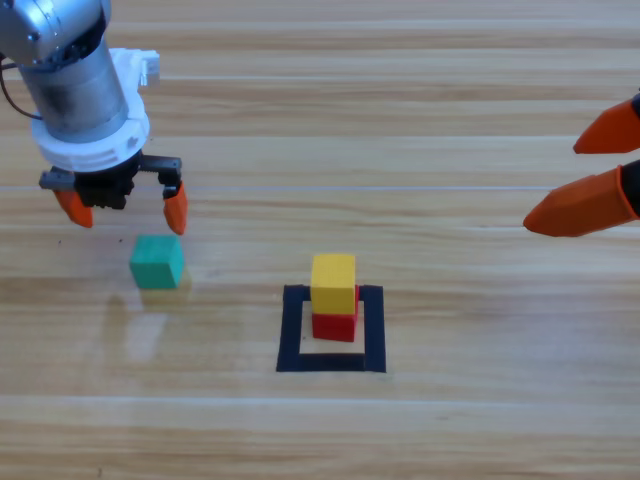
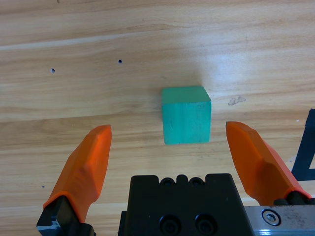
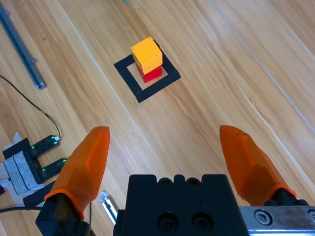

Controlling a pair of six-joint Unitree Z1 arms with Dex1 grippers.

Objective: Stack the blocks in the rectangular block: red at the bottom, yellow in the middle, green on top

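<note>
The yellow cube (image 1: 333, 283) sits on the red cube (image 1: 334, 326) inside the black tape square (image 1: 290, 335); the right wrist view shows the same stack, yellow cube (image 3: 146, 53) over red cube (image 3: 150, 74). The teal-green cube (image 1: 157, 262) lies alone on the wood to the left of the square. My left gripper (image 1: 125, 208) hangs open just behind and above it, and in the left wrist view the green cube (image 2: 186, 114) lies ahead of the spread jaws. My right gripper (image 1: 592, 170) waits open at the right edge.
Cables, a metal rail (image 3: 22, 49) and a small device with green lights (image 3: 34, 157) lie on the table in the right wrist view. A corner of the tape square (image 2: 304, 155) shows at the left wrist view's right edge.
</note>
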